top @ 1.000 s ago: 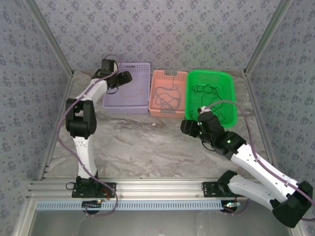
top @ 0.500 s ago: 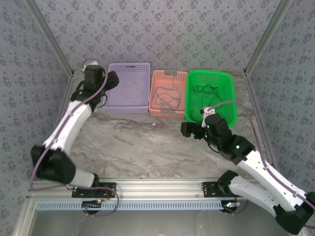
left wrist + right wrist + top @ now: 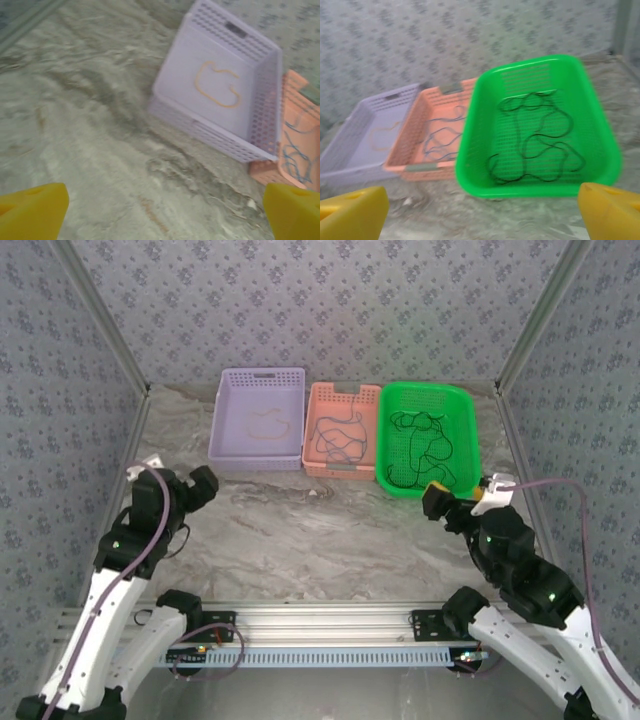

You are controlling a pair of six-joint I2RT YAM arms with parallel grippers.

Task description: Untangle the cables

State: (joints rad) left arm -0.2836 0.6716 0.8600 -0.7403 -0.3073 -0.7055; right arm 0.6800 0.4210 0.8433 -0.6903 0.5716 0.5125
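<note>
Both arms have drawn back, well short of the orange basket [image 3: 336, 468]. The purple basket [image 3: 255, 457] touches its left side and the green basket [image 3: 425, 389] its right. A blue cable [image 3: 338, 436] lies inside it, a pale cable [image 3: 266, 426] in purple, a black cable [image 3: 424, 445] in green. The left gripper [image 3: 165, 210] and right gripper [image 3: 484, 207] gape wide, empty.

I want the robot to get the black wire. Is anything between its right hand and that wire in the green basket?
Only the green basket's near wall stands between the right gripper and the black cable. Coming in from above, over the rim, nothing visible blocks it.
</note>
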